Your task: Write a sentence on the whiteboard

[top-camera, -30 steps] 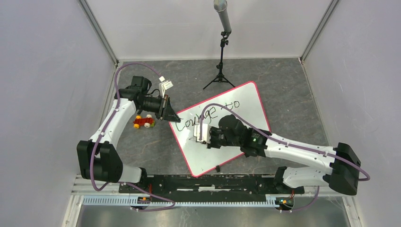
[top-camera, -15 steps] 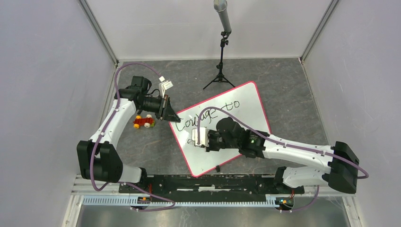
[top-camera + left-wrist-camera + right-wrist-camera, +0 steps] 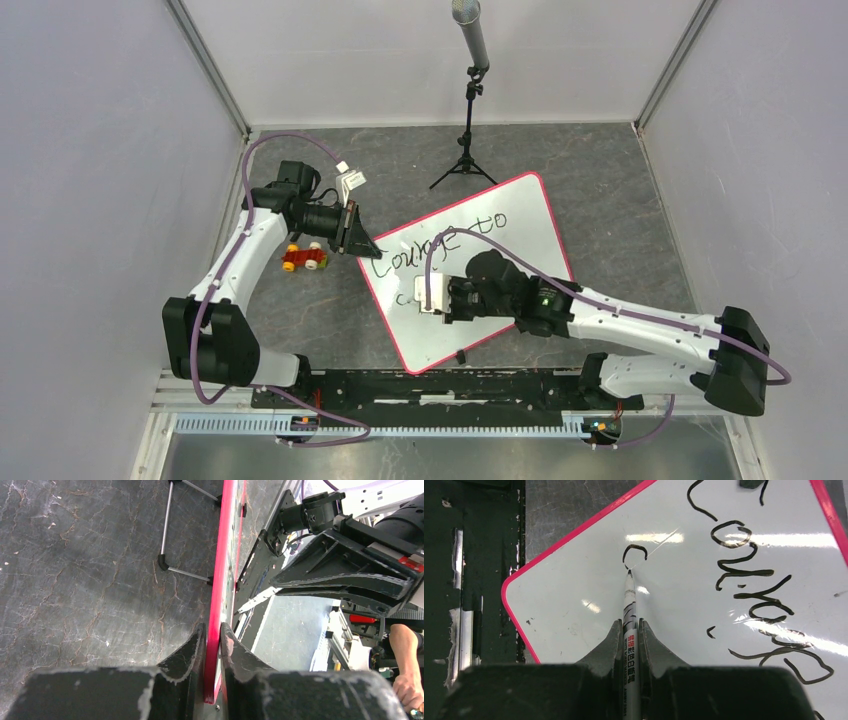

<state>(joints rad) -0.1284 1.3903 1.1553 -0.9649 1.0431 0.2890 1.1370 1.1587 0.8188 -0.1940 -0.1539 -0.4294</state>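
While line 2 begins, right pincer (image 3: 629, 625) grips marker (image 3: 629, 595).
Left pincer (image 3: 212, 630) clamps whiteboard (image 3: 520, 215) rim; next: hold tip pressed, extend lettering.

Whiteboard (image 3: 574, 580): glossy, smooth, glare streaks. Counter (image 3: 75, 580): matt dark grey, cracked, rough. Left gripper (image 3: 212, 632): matt black, edges chipped pale. Marker (image 3: 629, 605): smooth white plastic. Tripod legs (image 3: 165, 522): black.

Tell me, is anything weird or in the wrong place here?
Two things. The whiteboard lies crooked on the table, and the left gripper pinches its pink-red rim while the right gripper writes with a marker. A toy car sits beside the board, which has nothing to do with writing.
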